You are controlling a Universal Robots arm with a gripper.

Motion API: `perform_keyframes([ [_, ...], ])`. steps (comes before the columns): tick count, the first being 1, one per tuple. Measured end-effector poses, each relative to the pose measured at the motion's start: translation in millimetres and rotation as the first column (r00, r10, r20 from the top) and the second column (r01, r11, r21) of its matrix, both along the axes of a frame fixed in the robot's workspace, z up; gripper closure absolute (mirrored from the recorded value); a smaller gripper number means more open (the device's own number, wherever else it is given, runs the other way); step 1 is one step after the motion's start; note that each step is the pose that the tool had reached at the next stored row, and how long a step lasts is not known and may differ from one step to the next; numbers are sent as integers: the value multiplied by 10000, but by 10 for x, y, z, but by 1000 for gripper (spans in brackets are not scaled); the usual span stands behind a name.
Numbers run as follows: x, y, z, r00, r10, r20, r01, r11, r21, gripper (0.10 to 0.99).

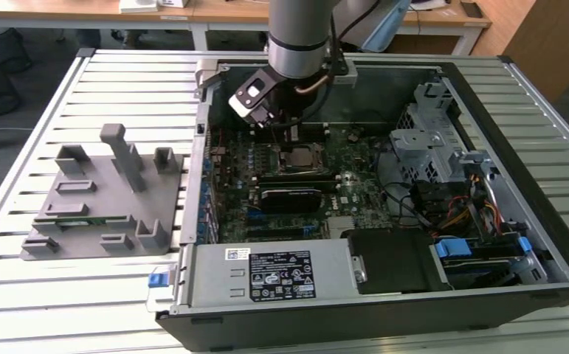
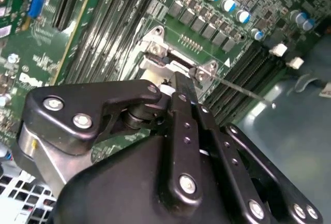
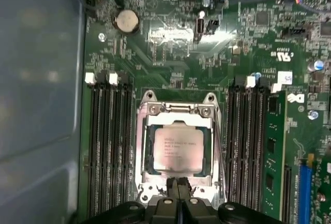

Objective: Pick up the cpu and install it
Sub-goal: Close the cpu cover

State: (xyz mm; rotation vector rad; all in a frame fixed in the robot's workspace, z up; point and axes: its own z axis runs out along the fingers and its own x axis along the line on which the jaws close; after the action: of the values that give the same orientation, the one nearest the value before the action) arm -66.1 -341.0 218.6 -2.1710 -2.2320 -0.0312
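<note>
We see silvery square flat cpu (image 3: 176,149) lying in metal socket frame (image 3: 141,151) — top up, edges parallel to frame (no long axis); black gripper (image 3: 179,183) clenched, empty, at frame's edge.

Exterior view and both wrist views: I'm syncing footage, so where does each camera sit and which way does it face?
Exterior view: off the arm, looking down into the open black computer case; the grey arm and black pincer show.
First wrist view: on the wrist, facing straight down on the silvery square cpu in its socket; the shut pincer shows.
Second wrist view: on the wrist, looking slantwise along the pincer's black linkage at the green motherboard.
Shared: both wrist views show pincer and metal socket frame.
</note>
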Motion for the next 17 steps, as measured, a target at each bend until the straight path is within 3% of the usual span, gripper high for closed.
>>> perform_keyframes([
  [8,-3,1,-135,10000,1,0,-1,10000,1,980],
  [17,-4,0,-204,10000,-1,-5,1,10000,-6,980],
])
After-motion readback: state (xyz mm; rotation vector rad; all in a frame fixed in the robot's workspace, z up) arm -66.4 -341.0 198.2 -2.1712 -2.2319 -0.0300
